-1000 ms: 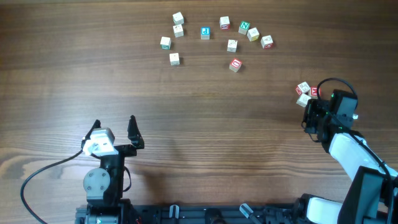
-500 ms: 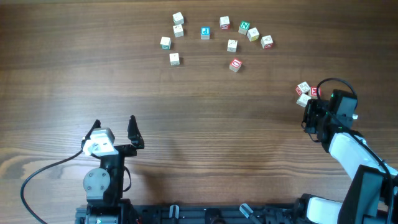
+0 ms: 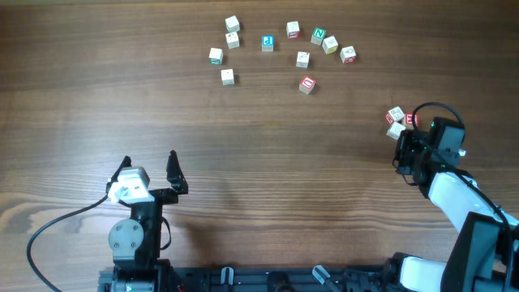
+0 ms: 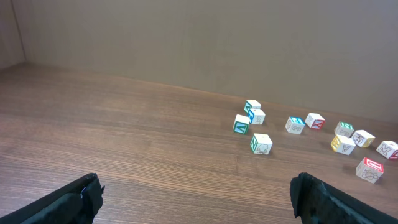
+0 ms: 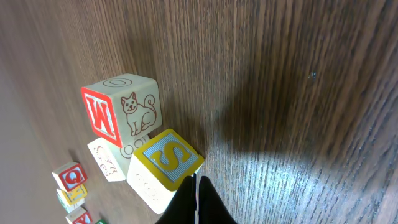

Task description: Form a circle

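We see the right gripper (image 5: pixel 196 198) with its fingers pressed together, holding nothing. The tips are at the edge of a yellow block (image 5: pixel 165 163) marked S, which touches a red block (image 5: pixel 121 115) showing M and a cat. The left gripper (image 4: pixel 199 196) stands wide apart and empty. The other blocks (image 3: pixel 302 58) lie in a loose group on the far side of the table (image 3: pixel 243 162).

The right hand (image 5: pixel 195 200) has drawn back very slightly toward its base.
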Motion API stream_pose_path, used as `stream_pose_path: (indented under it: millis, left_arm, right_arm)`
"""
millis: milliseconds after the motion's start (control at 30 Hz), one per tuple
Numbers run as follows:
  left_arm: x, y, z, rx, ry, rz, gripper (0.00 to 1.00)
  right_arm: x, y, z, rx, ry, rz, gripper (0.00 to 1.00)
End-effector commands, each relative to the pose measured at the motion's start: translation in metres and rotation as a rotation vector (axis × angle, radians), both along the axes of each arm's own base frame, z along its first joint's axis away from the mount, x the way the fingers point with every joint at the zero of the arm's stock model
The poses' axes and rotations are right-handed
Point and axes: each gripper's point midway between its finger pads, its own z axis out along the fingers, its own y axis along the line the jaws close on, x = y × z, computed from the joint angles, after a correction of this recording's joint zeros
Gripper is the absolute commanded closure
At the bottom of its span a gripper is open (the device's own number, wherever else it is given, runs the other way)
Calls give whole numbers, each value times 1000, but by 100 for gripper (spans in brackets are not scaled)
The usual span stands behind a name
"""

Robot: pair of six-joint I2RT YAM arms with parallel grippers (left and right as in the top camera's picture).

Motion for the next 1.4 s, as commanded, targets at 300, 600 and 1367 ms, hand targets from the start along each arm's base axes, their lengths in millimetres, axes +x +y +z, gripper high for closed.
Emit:
stream_pose_path:
  millis: [300, 600, 1367]
  left_arm:
    - [0, 0, -1, 22, -3, -7, 0]
    - [0, 0, -1, 22, -3, -7, 0]
    - [0, 0, -1, 22, -3, -7, 0]
  right_arm:
    - [3, -3, 0, -7, -9, -6, 95]
    - [4, -6, 0, -28, -12, -5, 95]
    - [-8, -26, 96, -325, -173, 134, 95]
